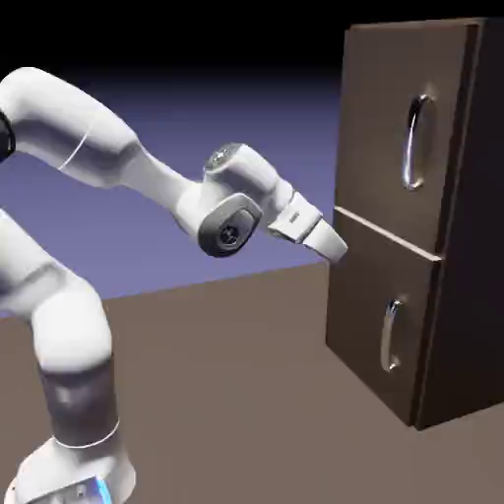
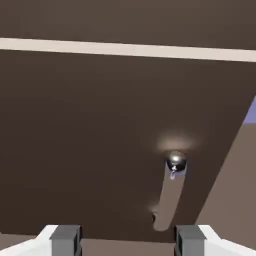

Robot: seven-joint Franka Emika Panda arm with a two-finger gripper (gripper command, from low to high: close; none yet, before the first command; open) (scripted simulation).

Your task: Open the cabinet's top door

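At the right of the exterior view the cabinet (image 1: 418, 217) stands on the brown desk (image 1: 226, 394), a tall dark brown box with two closed front panels. The top door (image 1: 394, 138) is the taller panel and carries a long curved silver handle (image 1: 417, 141); the shorter lower panel (image 1: 379, 330) has a smaller silver handle (image 1: 391, 335). A pale seam separates the two panels. The white arm (image 1: 118, 157) reaches from the left, and its claw (image 1: 335, 243) points at the cabinet's front near that seam, close to the far edge of the lower panel; whether it touches the wood cannot be told. In the hand view the two grey fingertips (image 2: 65, 235) sit well apart at the bottom edge, so the claw stands wide with nothing between them. Dark wood fills that view, crossed by a pale strip (image 2: 125, 49), with a silver handle (image 2: 172, 192) seen lengthwise.
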